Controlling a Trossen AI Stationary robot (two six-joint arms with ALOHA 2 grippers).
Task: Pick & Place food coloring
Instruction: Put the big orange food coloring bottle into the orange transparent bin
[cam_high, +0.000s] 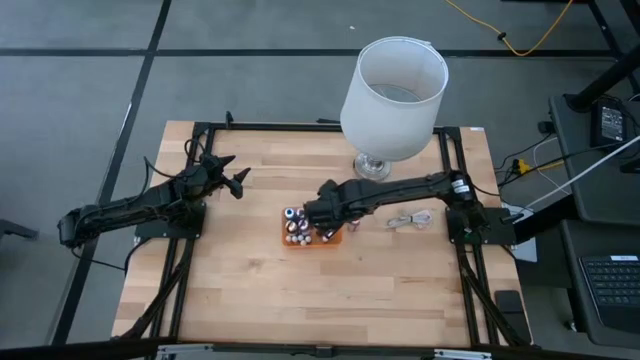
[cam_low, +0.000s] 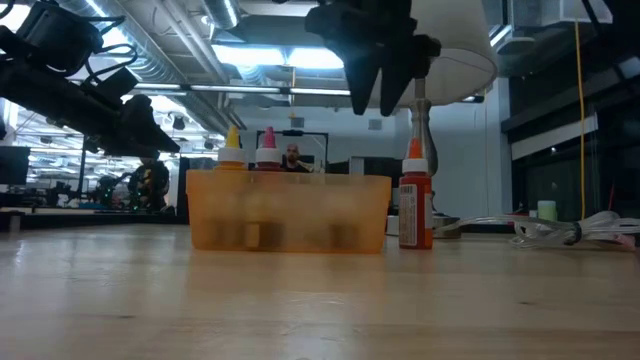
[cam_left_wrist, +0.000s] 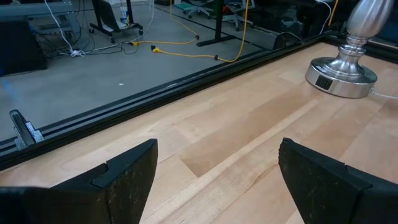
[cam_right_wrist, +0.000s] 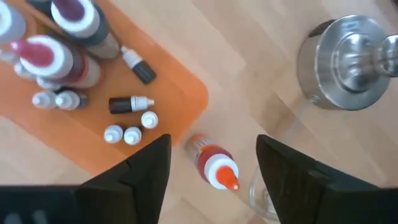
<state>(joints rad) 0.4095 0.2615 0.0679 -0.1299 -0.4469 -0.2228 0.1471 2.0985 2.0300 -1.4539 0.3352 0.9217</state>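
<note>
From above, the right gripper (cam_high: 318, 212) hangs over the orange tray (cam_high: 335, 239) mid-table; left gripper (cam_high: 236, 180) waits wide apart toward the left edge. Down low, a red food coloring bottle (cam_low: 415, 208) stands beside the tray. Right wrist: fingers spread, empty, above it.

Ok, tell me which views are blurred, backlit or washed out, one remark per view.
High view: evenly lit, sharp across the table. Low view: backlit by ceiling lights, so the right gripper is a silhouette and the orange tray looks hazy. Left wrist view: the open left gripper is soft up close, the lamp base glares. Right wrist view: soft throughout, the red bottle blurred.
</note>
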